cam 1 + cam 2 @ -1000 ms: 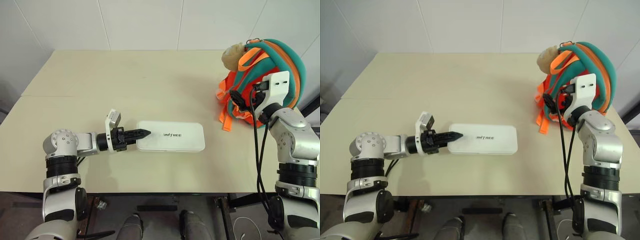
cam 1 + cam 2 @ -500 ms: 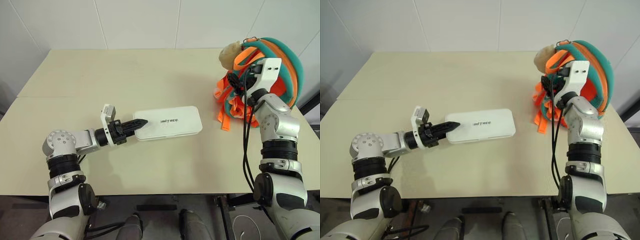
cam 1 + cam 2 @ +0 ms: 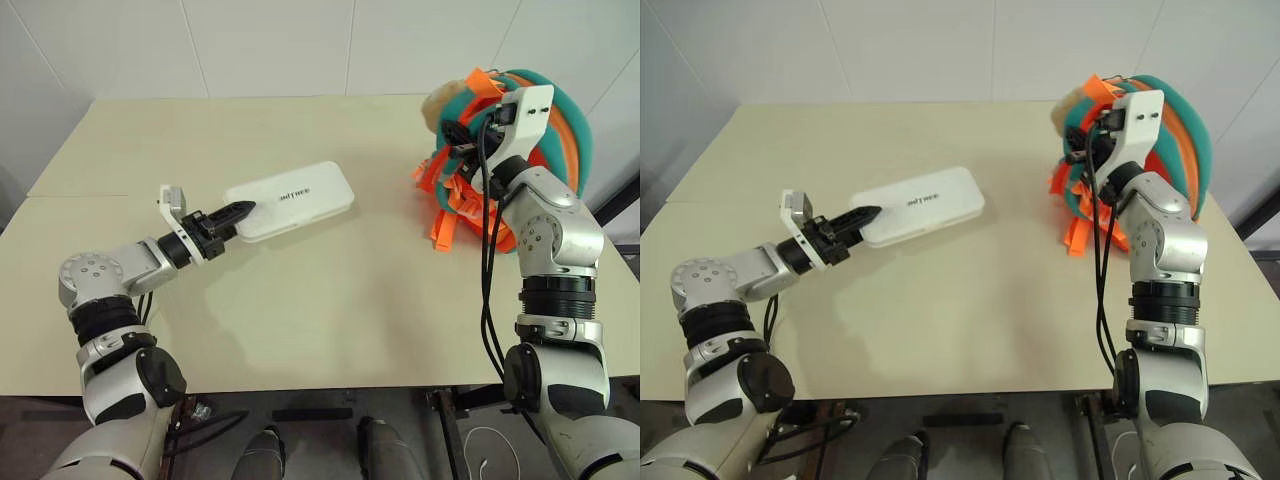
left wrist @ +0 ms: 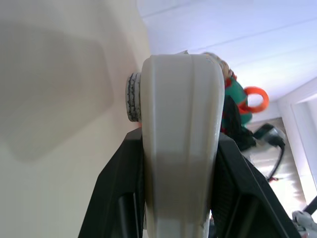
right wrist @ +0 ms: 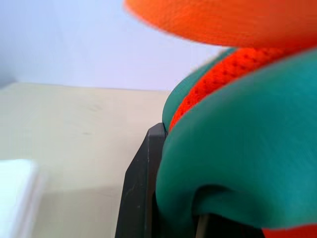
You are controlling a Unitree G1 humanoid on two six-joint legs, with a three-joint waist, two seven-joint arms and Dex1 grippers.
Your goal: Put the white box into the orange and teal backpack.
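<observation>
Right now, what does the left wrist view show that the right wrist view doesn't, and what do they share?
The left wrist view shows the left end effector clamped on the end of the white box, seen edge-on and raised off the table.

The right wrist view shows the right end effector shut on a teal padded strap of the orange and teal backpack, seen close, with a corner of the raised box.

Both share the box, the backpack, the table and the pale wall.

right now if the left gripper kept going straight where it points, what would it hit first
The left gripper is clamped on the white box and aims at the orange and teal backpack. That comes first, probably; depth is unclear.
</observation>
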